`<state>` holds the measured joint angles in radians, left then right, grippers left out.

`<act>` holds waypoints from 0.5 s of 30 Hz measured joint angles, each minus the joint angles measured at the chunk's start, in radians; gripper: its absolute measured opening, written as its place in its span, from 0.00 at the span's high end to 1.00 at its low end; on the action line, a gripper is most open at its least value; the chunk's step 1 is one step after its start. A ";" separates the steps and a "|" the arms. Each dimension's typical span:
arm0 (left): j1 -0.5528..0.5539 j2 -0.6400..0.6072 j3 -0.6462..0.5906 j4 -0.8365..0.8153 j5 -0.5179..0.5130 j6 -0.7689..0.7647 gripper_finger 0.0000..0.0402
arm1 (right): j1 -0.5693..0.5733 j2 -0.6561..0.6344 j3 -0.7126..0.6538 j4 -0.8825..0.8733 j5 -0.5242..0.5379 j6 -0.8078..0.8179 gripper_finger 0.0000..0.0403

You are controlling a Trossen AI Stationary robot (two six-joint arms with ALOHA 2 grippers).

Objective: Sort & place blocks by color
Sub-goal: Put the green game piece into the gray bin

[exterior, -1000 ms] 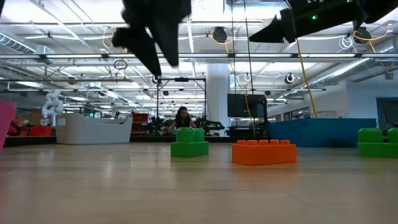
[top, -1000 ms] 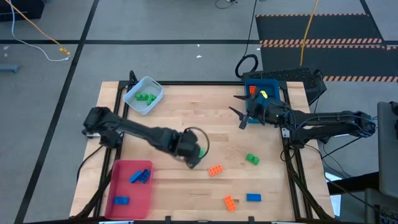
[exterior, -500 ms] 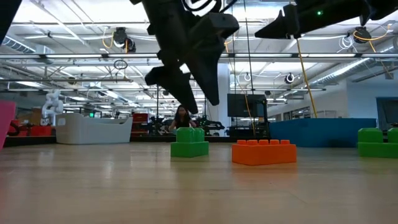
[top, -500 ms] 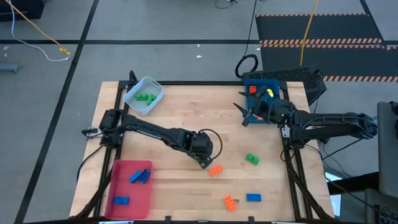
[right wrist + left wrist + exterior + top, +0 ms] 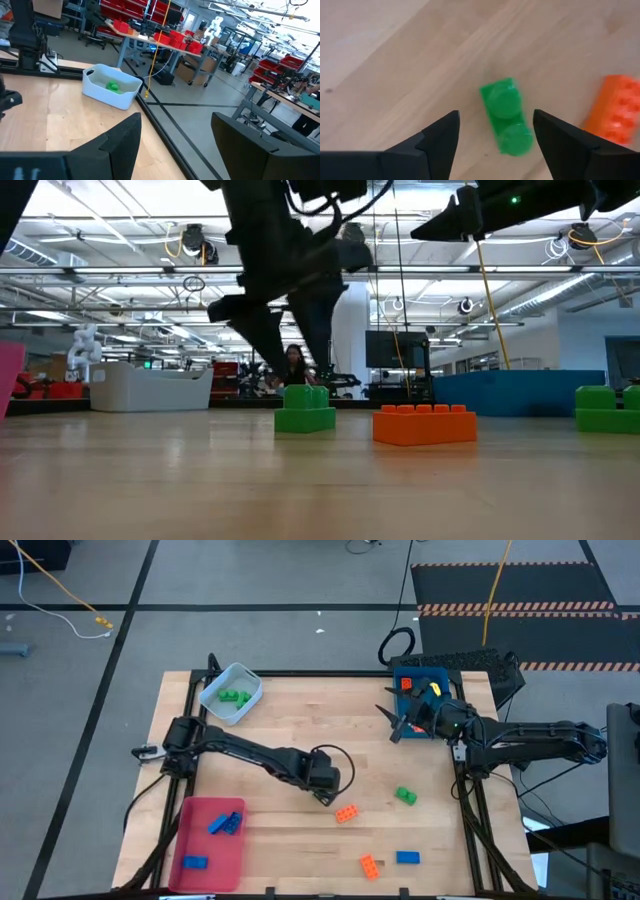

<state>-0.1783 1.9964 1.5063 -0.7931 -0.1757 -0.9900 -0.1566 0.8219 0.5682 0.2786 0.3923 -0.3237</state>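
Note:
My left gripper (image 5: 328, 790) is open and points down over a small green block (image 5: 507, 119) that rests flat on the table, studs up. In the left wrist view its fingers stand on either side of the block without touching it. In the low view the gripper (image 5: 290, 358) hangs just above that block (image 5: 305, 408); in the high view the gripper hides it. An orange brick (image 5: 347, 813) lies just beside it. My right gripper (image 5: 395, 726) is open and empty, above the table beside the blue tray (image 5: 437, 674).
Another green block (image 5: 405, 796), an orange brick (image 5: 369, 865) and a blue brick (image 5: 407, 857) lie on the table's near right. The red tray (image 5: 205, 845) holds blue blocks, the pale tray (image 5: 245, 700) green ones, and the blue tray an orange one (image 5: 405, 684).
My left gripper has gone toward the table's right edge and come down toward the green block, turning as it went; it now stands open over the block. The blocks have stayed where they were.

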 joint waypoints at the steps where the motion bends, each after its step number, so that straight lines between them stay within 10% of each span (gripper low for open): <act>1: -0.001 -0.002 0.001 0.013 0.000 -0.007 0.35 | 0.000 0.000 0.000 0.000 0.000 0.000 0.41; 15: -0.019 0.091 0.001 0.045 0.040 -0.017 0.26 | 0.000 0.000 0.000 -0.001 -0.001 0.005 0.41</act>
<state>-0.1974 2.0872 1.5070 -0.7480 -0.1356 -1.0073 -0.1562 0.8218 0.5684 0.2771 0.3914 -0.3187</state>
